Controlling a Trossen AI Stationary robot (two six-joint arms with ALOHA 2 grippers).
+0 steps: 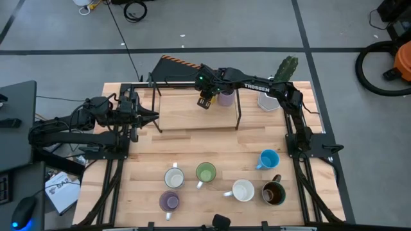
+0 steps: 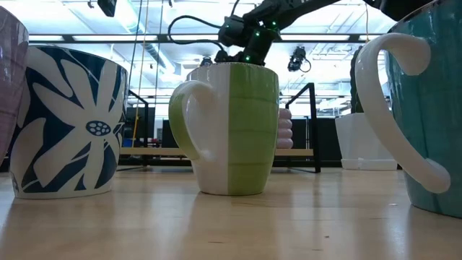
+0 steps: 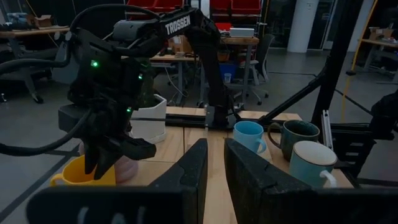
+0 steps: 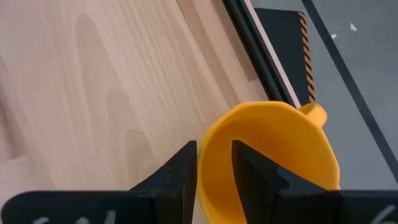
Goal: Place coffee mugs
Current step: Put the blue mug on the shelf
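Raised wooden shelf (image 1: 186, 115) at worktop's far edge carried the orange mug (image 4: 273, 162), rim wall between the right gripper's (image 4: 214, 165) slightly parted fingers; left gripper (image 3: 214, 168), narrow and empty, waited at shelf's left end.

A robotics lab or workshop: grey concrete floor (image 1: 212, 25) with loose cables (image 1: 135, 9), strip lights overhead (image 2: 180, 36), work desks (image 3: 31, 31) and office chairs (image 3: 261, 53) far off, black metal framing (image 1: 115, 173) round the wooden surface (image 1: 212, 144).
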